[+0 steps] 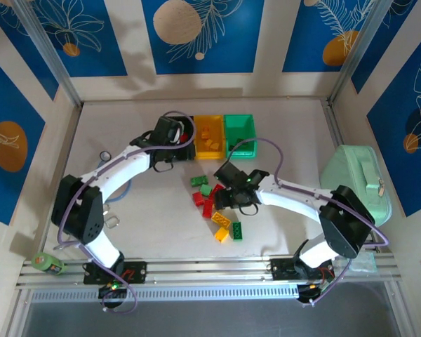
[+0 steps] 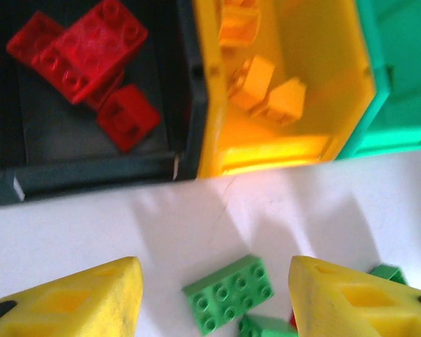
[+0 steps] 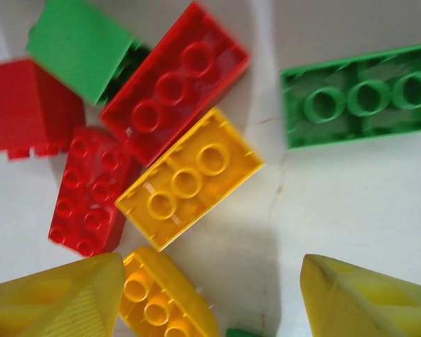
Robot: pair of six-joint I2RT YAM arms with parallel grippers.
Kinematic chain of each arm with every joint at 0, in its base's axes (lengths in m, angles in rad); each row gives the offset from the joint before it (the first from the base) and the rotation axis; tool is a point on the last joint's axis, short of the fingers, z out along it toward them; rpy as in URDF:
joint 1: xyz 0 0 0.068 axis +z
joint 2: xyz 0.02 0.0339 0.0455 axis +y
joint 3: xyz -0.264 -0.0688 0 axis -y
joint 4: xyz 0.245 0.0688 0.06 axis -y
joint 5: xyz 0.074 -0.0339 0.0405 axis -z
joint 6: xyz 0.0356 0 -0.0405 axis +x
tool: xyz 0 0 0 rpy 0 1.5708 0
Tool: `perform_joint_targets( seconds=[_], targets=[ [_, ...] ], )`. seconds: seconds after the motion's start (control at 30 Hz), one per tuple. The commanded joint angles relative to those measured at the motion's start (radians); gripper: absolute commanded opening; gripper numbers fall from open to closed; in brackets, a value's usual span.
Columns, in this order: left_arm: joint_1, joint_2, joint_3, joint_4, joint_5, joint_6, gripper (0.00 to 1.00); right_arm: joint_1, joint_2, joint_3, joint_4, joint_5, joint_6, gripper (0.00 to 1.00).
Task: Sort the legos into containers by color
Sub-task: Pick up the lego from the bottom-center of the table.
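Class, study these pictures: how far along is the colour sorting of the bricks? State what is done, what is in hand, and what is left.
Done: red bricks lie in the black bin, yellow bricks in the yellow bin. In hand: nothing; the left claw and the right claw are open and empty. Left: the mixed red, yellow and green pile on the table.

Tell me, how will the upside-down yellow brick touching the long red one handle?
The yellow brick looks like hollow, hard plastic, so probably light and stiff. Glossy sides may slip. Pressed against the red brick, it would likely drag that along.
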Motion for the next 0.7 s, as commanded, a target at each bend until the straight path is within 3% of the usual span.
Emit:
perform_joint_targets(
  seconds=[0.0, 0.3, 0.67],
  targets=[
    [-0.007, -0.079, -0.079, 0.054, -0.011, -0.016, 0.57, 0.049, 0.031, 0.033, -0.029, -0.031, -0.041, 0.68],
    [-0.007, -0.192, -0.25, 0.077, -0.031, -0.03, 0.57, 0.168, 0.143, 0.088, -0.092, 0.01, -0.032, 0.67],
    [-0.007, -0.275, -0.366, 0.083, -0.042, -0.04, 0.56, 0.311, 0.133, 0.119, -0.243, 0.106, 0.106, 0.67]
  ],
)
